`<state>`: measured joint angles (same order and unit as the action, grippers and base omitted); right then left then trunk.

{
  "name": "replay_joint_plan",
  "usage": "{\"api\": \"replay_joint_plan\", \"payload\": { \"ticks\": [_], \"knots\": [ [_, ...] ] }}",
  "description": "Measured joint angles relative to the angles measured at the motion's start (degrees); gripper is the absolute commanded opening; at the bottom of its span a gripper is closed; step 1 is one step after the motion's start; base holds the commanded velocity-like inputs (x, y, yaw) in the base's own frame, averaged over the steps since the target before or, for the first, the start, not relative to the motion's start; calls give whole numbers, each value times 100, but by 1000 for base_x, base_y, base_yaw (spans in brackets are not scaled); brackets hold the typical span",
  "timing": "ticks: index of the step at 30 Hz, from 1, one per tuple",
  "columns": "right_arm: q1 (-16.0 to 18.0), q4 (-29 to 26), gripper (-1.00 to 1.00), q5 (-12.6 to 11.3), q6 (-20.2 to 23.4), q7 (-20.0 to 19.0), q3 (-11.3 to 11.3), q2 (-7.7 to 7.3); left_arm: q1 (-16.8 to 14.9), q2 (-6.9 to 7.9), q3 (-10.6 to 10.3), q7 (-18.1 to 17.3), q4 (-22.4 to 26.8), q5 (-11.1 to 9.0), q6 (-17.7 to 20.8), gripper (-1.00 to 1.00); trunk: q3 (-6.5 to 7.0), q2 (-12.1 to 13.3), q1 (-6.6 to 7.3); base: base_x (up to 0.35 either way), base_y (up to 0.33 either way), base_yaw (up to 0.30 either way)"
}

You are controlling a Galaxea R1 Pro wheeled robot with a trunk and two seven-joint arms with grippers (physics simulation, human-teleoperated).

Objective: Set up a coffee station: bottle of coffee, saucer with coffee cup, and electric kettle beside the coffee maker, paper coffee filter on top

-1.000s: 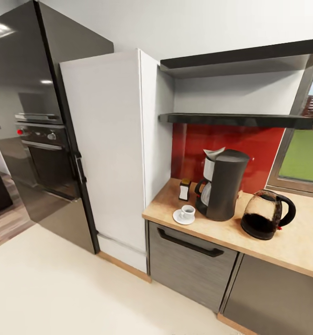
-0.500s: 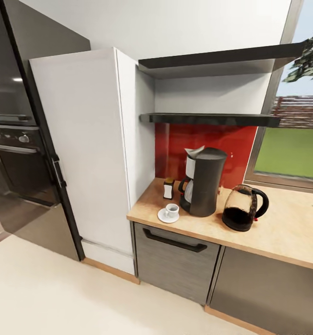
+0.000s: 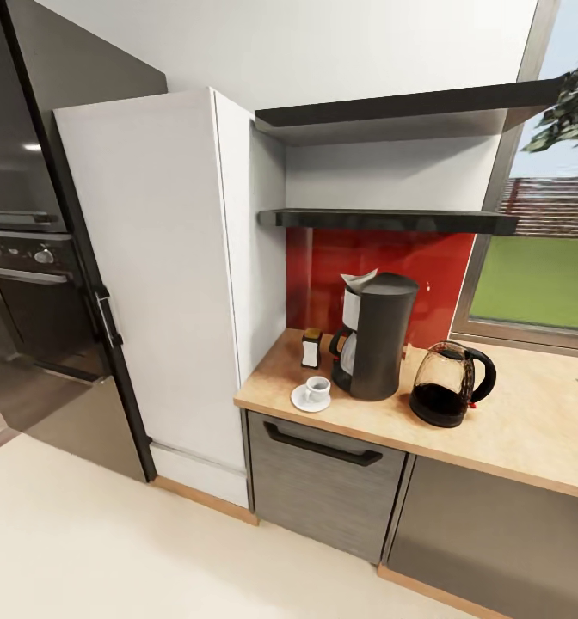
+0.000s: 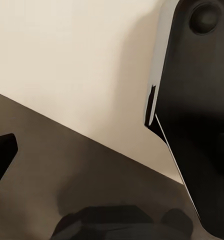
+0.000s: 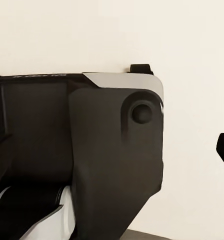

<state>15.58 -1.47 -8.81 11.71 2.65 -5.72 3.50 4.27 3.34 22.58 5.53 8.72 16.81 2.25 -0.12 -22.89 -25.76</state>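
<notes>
All on kitchen countertop (image 3: 530, 447): paper coffee filter (image 3: 359, 279) atop coffee maker (image 3: 379, 337); bottle of coffee (image 3: 311, 347), cup-on-saucer (image 3: 310, 398), electric kettle (image 3: 446, 383) beside. Claw states: cannot tell. Verify before touching; station looks complete.

From a second ago the whole scene slides leftward across the head view: that is the camera swinging right, not the things moving. The dark glossy oven tower (image 3: 31, 284) now sits cut off at the left edge, while the window with green lawn (image 3: 538, 275) opens up wider at the right. Over the last half second the view settles; nothing on the light-wood table (image 3: 513, 430) shifts relative to anything else.
</notes>
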Motion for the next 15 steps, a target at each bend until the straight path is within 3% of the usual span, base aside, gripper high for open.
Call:
{"api": "replay_joint_plan", "payload": {
  "ticks": [15],
  "knots": [
    [0,-22,100,9,-89,0,0,-37,-8,12,13,8,0,0,6,100,0,0,0,0,0,0]
  ]
}}
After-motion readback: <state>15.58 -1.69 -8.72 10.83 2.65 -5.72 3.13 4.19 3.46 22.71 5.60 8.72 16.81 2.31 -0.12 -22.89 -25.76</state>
